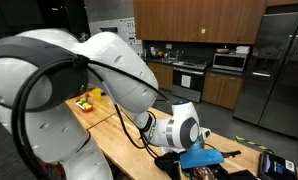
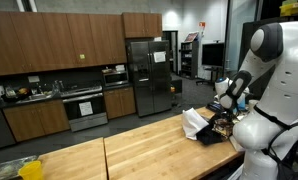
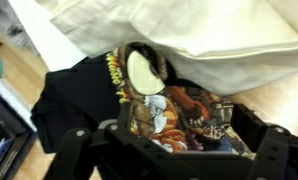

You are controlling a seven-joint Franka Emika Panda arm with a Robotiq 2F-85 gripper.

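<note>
In the wrist view my gripper (image 3: 169, 142) hangs open just above a black T-shirt (image 3: 74, 95). Its colourful cartoon print (image 3: 179, 112) lies between the two dark fingers (image 3: 77, 140). The fingers hold nothing. A white cloth (image 3: 189, 30) lies crumpled over the top edge of the shirt and hides part of it. In an exterior view the gripper (image 2: 226, 106) is low over the same white cloth (image 2: 195, 120) and dark shirt (image 2: 211, 135), at the end of the wooden table (image 2: 139, 150).
Yellow and red items (image 1: 87, 100) sit at the far end of the table (image 1: 124, 140). A dark flat device (image 1: 276, 163) lies near the shirt. A steel fridge (image 2: 147, 75), an oven (image 2: 86, 105) and brown cabinets stand beyond the table.
</note>
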